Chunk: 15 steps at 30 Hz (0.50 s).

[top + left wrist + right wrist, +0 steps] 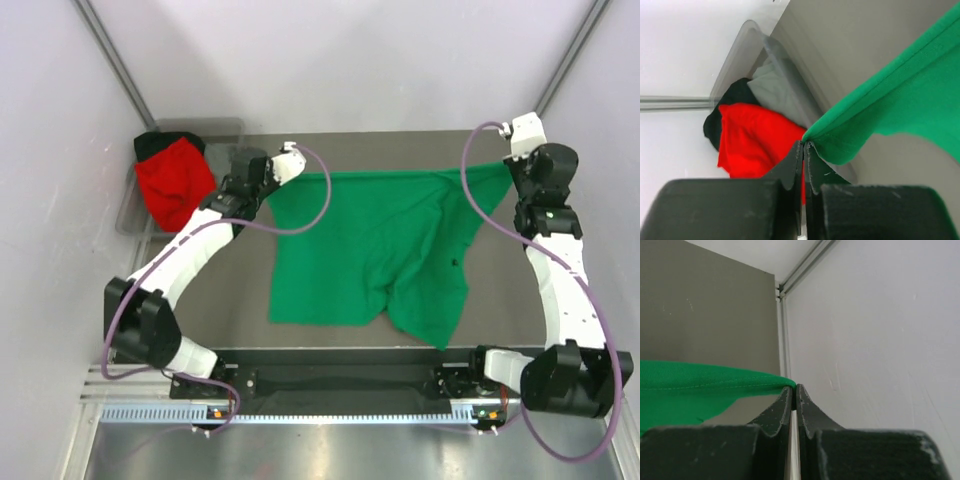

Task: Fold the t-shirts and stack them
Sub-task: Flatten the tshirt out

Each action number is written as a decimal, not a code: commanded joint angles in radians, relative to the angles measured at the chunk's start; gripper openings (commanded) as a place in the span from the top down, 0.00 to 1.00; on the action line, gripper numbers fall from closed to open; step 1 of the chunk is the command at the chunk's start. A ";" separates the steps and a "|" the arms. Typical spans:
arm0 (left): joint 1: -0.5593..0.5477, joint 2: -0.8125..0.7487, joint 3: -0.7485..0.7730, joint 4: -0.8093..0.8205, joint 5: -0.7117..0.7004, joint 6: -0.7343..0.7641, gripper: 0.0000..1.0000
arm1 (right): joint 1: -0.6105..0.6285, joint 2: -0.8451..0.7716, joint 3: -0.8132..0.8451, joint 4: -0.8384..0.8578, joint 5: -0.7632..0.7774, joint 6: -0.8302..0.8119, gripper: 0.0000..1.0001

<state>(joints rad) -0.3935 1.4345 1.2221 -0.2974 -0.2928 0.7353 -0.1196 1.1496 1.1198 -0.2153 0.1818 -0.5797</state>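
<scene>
A bright green t-shirt (380, 250) hangs stretched by its far edge between my two grippers, and its lower part lies rumpled on the table. My left gripper (280, 185) (804, 145) is shut on the left corner of the green t-shirt (910, 100). At the right corner, my right gripper (512, 163) (794, 388) is shut on the hem of the same shirt (690, 385). A red t-shirt (172, 185) (757, 140) and a black t-shirt (155, 143) (725, 107) lie bunched in the grey bin.
The grey plastic bin (130, 215) (740, 50) stands at the far left, just beyond my left gripper, with a pale grey cloth (772, 87) inside. White walls close in the table; the right wall (880, 330) is close beside my right gripper.
</scene>
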 commanded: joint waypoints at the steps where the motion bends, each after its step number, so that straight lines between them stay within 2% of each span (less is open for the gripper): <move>1: 0.021 0.007 0.135 0.110 -0.040 -0.031 1.00 | -0.009 0.001 0.095 0.174 0.084 0.004 1.00; 6: 0.021 -0.094 0.188 0.054 0.023 -0.142 1.00 | -0.011 -0.034 0.208 0.104 0.064 0.076 1.00; 15: 0.021 -0.370 0.293 -0.195 0.130 -0.215 1.00 | -0.011 -0.336 0.310 -0.176 -0.076 0.164 1.00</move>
<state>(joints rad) -0.3870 1.1500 1.4689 -0.4061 -0.1833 0.5526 -0.1204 0.9283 1.3582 -0.3275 0.1318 -0.4522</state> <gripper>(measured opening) 0.012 0.011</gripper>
